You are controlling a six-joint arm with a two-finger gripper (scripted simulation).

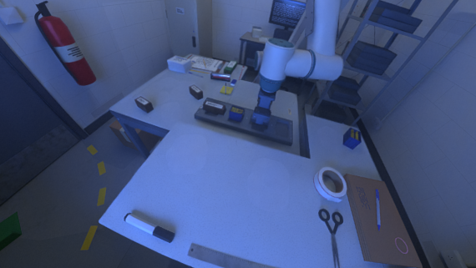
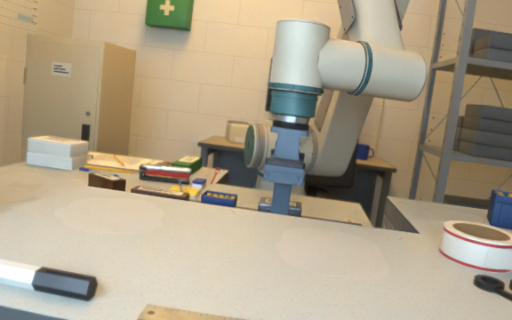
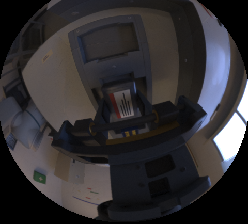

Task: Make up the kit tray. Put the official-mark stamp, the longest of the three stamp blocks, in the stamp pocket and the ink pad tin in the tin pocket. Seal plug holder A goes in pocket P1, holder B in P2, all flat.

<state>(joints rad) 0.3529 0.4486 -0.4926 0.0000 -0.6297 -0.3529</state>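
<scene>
My gripper (image 1: 260, 122) is down over the middle of the dark kit tray (image 1: 243, 124). The ink pad tin (image 3: 122, 104), grey with a white label bearing a red stripe and black bars, is held in its closed fingers and sits low in a tray pocket (image 2: 280, 206). To its left a blue seal plug holder (image 1: 236, 113) with yellow plugs lies in a pocket, and a dark stamp block (image 1: 214, 106) lies at the tray's left end. The rightmost pocket (image 3: 108, 42) holds nothing. Two shorter stamp blocks (image 1: 143, 104) (image 1: 196, 92) lie on the table, and a second blue holder (image 1: 352, 138) stands on the right table.
A white box (image 1: 179, 63), papers and small items crowd the far table edge. On the near table lie a tape roll (image 1: 330, 184), scissors (image 1: 332, 229), a brown notebook (image 1: 381, 219), a marker (image 1: 149, 227) and a steel ruler (image 1: 227, 258). Shelving (image 1: 375, 46) stands right of the arm.
</scene>
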